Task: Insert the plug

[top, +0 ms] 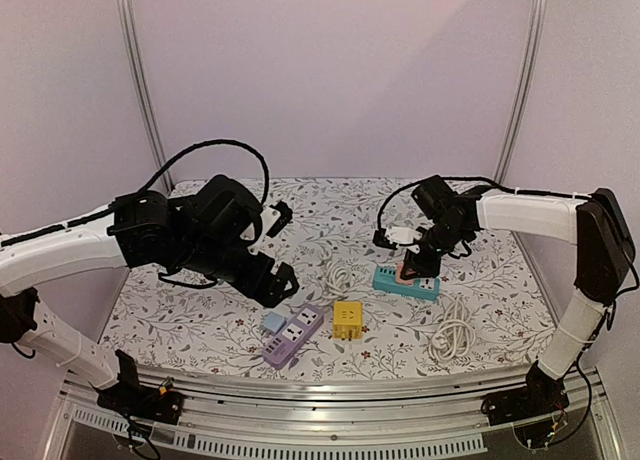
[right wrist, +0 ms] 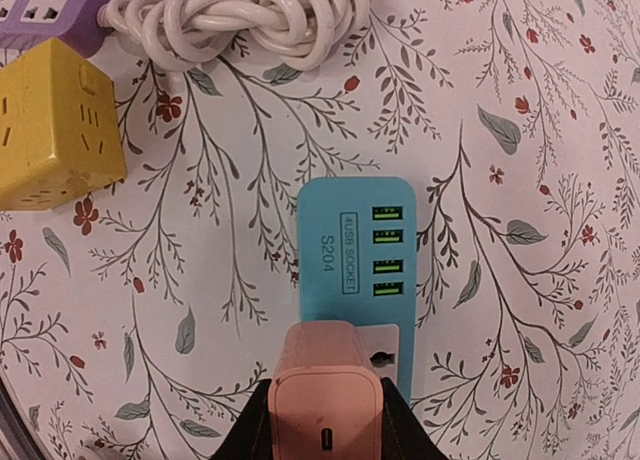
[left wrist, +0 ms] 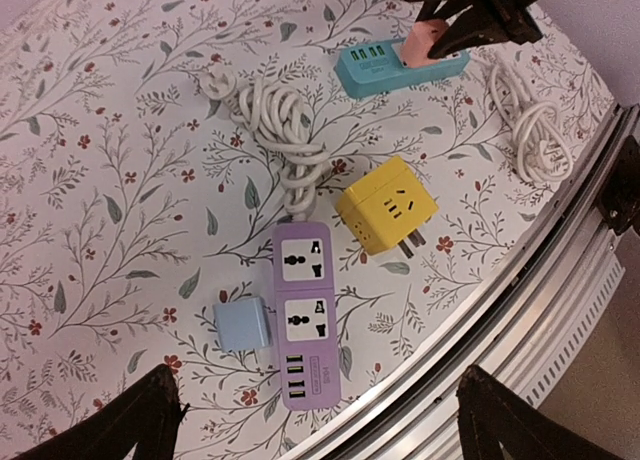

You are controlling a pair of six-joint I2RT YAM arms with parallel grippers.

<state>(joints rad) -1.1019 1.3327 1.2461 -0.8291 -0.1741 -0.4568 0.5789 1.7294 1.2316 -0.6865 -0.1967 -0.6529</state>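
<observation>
A pink plug (right wrist: 325, 390) is clamped between the fingers of my shut right gripper (right wrist: 325, 425). It stands upright on the white socket face of the teal power strip (right wrist: 355, 250), offset to the left so that one socket hole shows beside it. Its prongs are hidden. In the top view the pink plug (top: 403, 271) rests against the teal strip (top: 410, 283) under the right gripper (top: 415, 260). My left gripper (left wrist: 320, 420) hangs open above the purple power strip (left wrist: 303, 315) and a light-blue plug (left wrist: 242, 326), holding nothing.
A yellow cube adapter (left wrist: 385, 205) lies right of the purple strip. One white cable coil (top: 343, 276) lies mid-table, another (top: 452, 332) at the front right. The metal front rail (top: 330, 390) runs close below the purple strip (top: 293, 337).
</observation>
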